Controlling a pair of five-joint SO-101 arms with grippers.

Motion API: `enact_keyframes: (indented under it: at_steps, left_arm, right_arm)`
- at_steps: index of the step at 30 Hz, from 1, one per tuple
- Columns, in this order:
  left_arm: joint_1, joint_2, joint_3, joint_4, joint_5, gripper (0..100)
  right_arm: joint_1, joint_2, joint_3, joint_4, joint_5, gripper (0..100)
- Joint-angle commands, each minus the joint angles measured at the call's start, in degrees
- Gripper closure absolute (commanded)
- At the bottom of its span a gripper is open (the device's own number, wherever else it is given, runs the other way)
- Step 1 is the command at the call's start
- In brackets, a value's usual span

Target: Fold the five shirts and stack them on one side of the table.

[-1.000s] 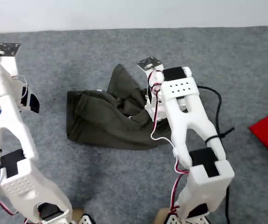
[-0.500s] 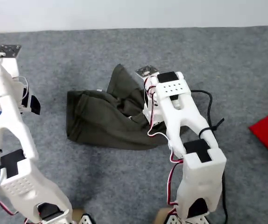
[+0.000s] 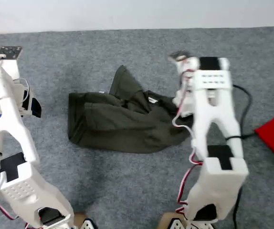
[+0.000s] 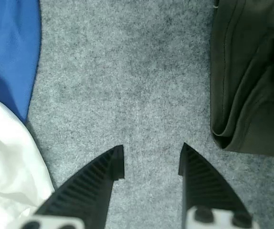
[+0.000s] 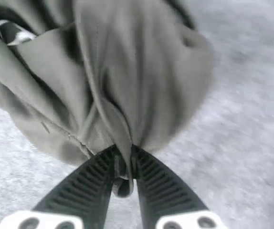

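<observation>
right gripper [image 5: 123, 164] pinches the dark green shirt [image 3: 113, 124] | has pulled its edge out, flatter for folding | left gripper [image 4: 151, 162] apart beside shirt

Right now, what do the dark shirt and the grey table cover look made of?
Dark shirt: soft matte cloth, probably cotton knit; it drapes in folds, shows stitched seams, and bunches in the right tool. Grey table cover: felt or low-pile carpet, judging by its speckled, fuzzy surface.
</observation>
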Motion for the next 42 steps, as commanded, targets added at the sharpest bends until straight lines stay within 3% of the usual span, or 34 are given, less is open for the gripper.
enact_keyframes:
  at_steps: [1, 11, 16, 20, 24, 33, 42]
  left_arm:
    - [1.32, -2.73, -0.22, 1.41, -0.18, 81]
    - [4.75, -2.81, -0.31, 1.41, -0.18, 81]
    - [5.45, -2.73, -0.31, 1.41, -0.18, 81]
    - [5.54, -2.73, -0.31, 1.32, -0.18, 81]
    - [5.54, -2.73, -0.31, 1.32, -0.18, 81]
    - [5.19, -2.81, -0.31, 1.41, -0.18, 81]
    - [5.1, -2.73, -0.22, 1.41, -0.26, 81]
  right_arm:
    - [3.56, -7.87, 4.92, 2.51, 2.81, 98.8]
    - [9.1, -23.52, 38.86, 2.24, 7.3, 98.8]
    - [14.9, -25.98, 46.77, 0.22, 10.9, 97.6]
    - [15.34, -26.42, 43.69, 0.31, 10.11, 83.0]
    - [11.38, -26.42, 35.08, 0.31, 5.36, 69.7]
    - [-5.49, -22.37, 21.89, -4.7, 2.64, 68.5]
    - [-8.31, -3.82, 16.7, -6.11, 2.64, 68.5]
